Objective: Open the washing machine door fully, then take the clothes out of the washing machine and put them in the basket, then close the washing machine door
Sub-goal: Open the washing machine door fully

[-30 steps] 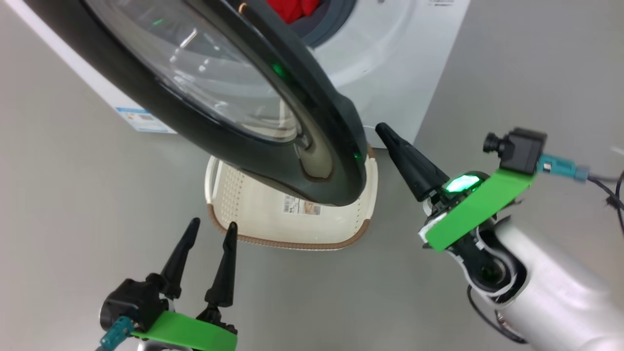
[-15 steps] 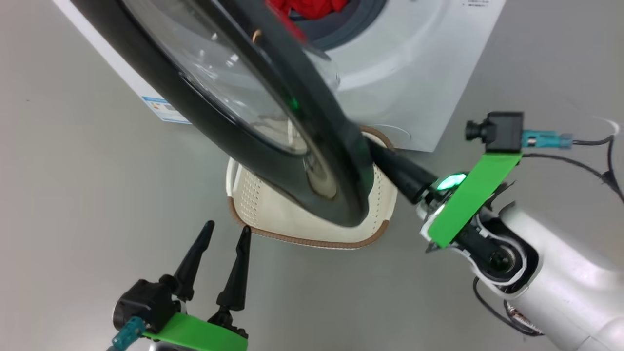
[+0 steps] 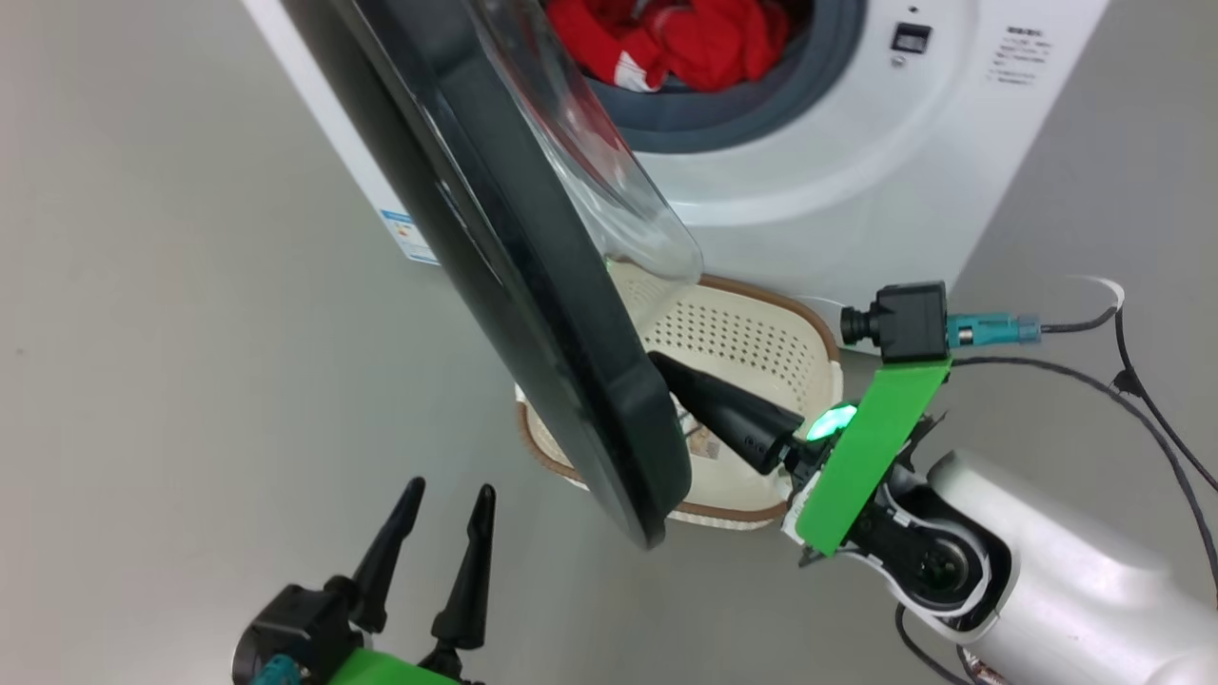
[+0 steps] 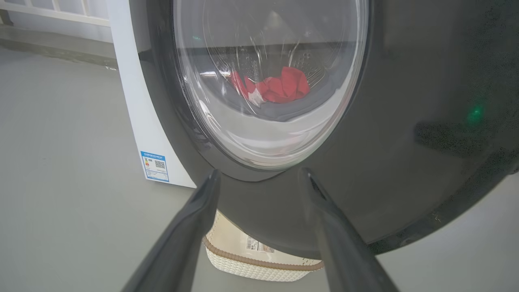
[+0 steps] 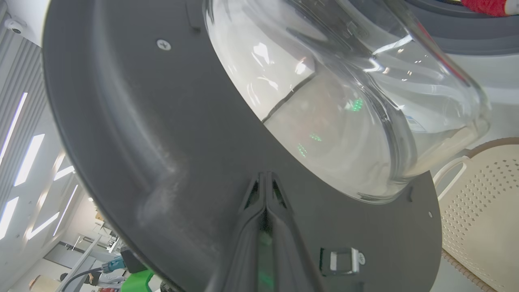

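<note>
The washing machine door [image 3: 599, 400] is swung out from the front of the washing machine [image 3: 856, 171], and the head view catches it nearly edge-on, with the glass bowl bulging toward the drum side. The clothes [image 3: 704, 43] are in the drum, a red heap with a bit of white, lying low in the opening against the grey rubber ring. From the left wrist view you can see them right through the glass.

The right gripper [image 3: 671, 369] has its two fingers pressed flat together, nothing between them. The tip looks to be touching the dark inner face of the door, just under the glass bowl and near the door's lower edge. It hangs over the basket [image 3: 752, 333], which sits on the floor [image 3: 143, 381] right at the foot of the machine, partly under the door. Nothing but a sticker in the part of the basket I can see.

The left gripper [image 3: 452, 487] is on the outer side of the door, over bare floor – fingers spread wide, holding nothing, pointed at the door's lower rim but apart from it. A small blue label [image 3: 407, 236] sits low on the machine's front panel.
</note>
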{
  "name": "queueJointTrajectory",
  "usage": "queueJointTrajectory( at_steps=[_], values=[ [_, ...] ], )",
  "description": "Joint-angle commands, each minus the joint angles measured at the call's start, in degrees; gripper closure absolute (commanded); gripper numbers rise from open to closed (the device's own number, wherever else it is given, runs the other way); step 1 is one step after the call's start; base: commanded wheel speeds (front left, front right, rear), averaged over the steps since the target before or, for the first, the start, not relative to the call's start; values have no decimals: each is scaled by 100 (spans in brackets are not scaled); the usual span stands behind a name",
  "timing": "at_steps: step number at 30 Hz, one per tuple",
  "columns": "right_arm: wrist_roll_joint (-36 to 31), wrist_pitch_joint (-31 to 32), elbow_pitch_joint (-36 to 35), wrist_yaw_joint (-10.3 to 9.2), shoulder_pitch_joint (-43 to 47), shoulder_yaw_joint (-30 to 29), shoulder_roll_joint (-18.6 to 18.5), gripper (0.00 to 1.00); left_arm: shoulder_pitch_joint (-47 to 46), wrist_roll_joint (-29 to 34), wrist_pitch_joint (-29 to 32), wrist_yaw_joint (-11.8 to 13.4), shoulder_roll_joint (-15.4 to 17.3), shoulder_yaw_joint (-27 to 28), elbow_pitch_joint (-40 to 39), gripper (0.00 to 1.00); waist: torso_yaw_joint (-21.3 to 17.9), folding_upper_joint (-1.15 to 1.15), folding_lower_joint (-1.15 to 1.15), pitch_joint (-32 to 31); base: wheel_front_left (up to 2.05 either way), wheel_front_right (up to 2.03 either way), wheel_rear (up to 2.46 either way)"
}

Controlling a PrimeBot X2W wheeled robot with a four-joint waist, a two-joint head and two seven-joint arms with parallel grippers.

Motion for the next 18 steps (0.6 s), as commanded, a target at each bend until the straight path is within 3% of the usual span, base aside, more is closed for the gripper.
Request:
queueJointTrajectory(
  at_steps=[1, 11, 18],
  values=[
    [35, -2, -181, 46, 243, 77, 129, 100, 84, -29, -70, 45, 83, 137, -133, 0, 336, 0, 0, -286, 0, 0, 0],
    [115, -44, -133, 46, 459, 226, 280, 100, 358, 8, -70, 128, 83, 123, -158, 0, 925, 0, 0, -660, 0, 0, 0],
    [111, 65, -47, 46, 357, 363, 564, 100, 524, -3, -70, 279, 83, 364, -301, 0, 1003, 0, 0, -736, 0, 0, 0]
  ],
)
